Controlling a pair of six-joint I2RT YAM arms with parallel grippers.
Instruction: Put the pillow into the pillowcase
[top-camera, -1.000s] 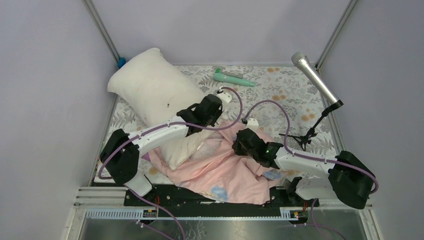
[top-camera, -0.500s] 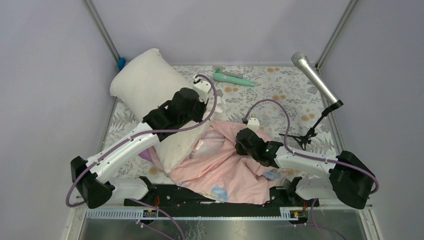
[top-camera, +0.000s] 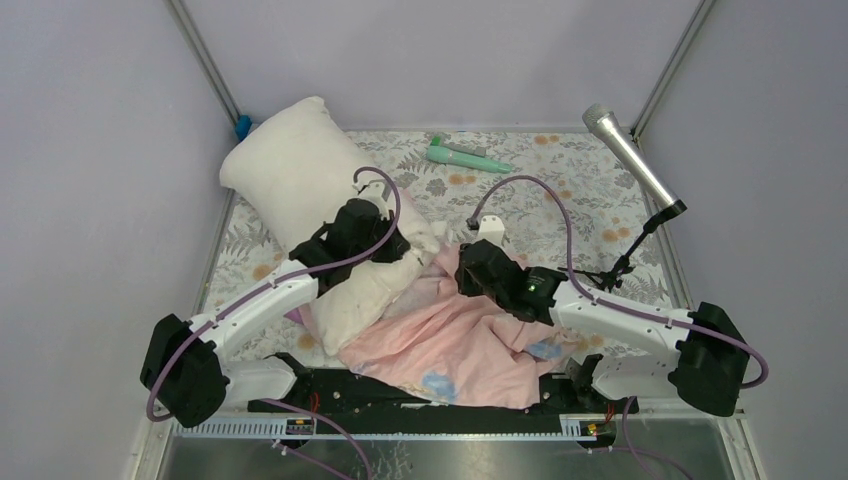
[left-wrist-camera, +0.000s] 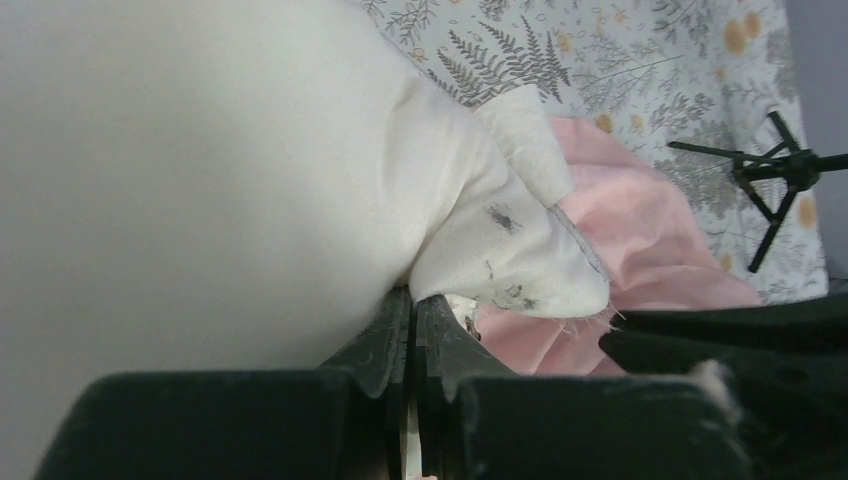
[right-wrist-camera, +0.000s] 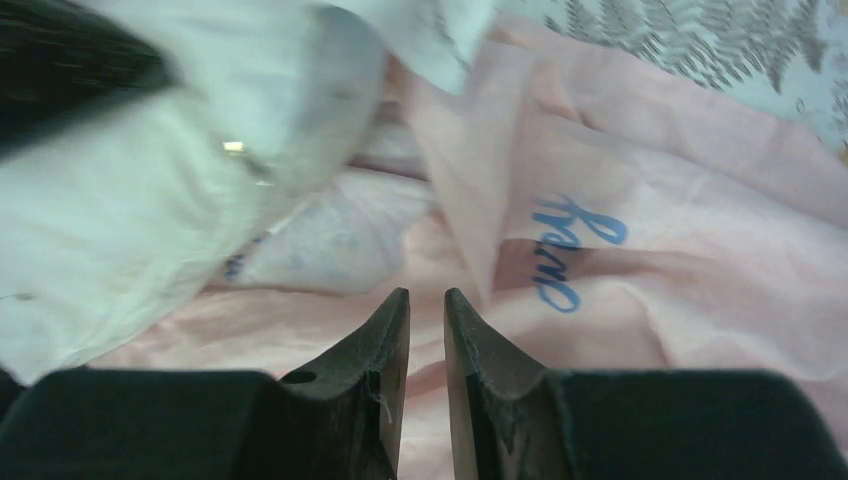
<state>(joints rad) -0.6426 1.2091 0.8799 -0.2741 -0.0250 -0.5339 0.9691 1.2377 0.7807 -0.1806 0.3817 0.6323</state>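
Looking down from the top camera, I see my left arm stretched forward from its base at the near left, its forearm lying across the near end of the pillow (top-camera: 290, 180). The left gripper (top-camera: 408, 250) points right, at the pillow's right corner. On the left wrist camera its jaws are pressed together, and the cream fabric puckers right at the tips, so it is pinching a fold of the pillow beside that corner (left-wrist-camera: 530, 260). The corner carries a few dark specks, and a small white flap (left-wrist-camera: 525, 140) stands up behind it.

My right arm reaches in from the near right, elbow low, with its wrist over the middle of the table. The right gripper (top-camera: 464, 280) faces left toward the pillow's corner. Its wrist view shows the jaws slightly spread with nothing between them, hovering above the pillowcase (right-wrist-camera: 650, 250).

The pillow is plump and plain cream. It runs diagonally from the far left corner of the floral table cloth (top-camera: 560, 180) toward the middle, with its near end resting on the pillowcase's left edge. I cannot tell whether any of it is inside. The pillowcase (top-camera: 450, 345) lies crumpled at the near middle, pale pink, with blue cursive writing (right-wrist-camera: 565, 250) showing on one fold.
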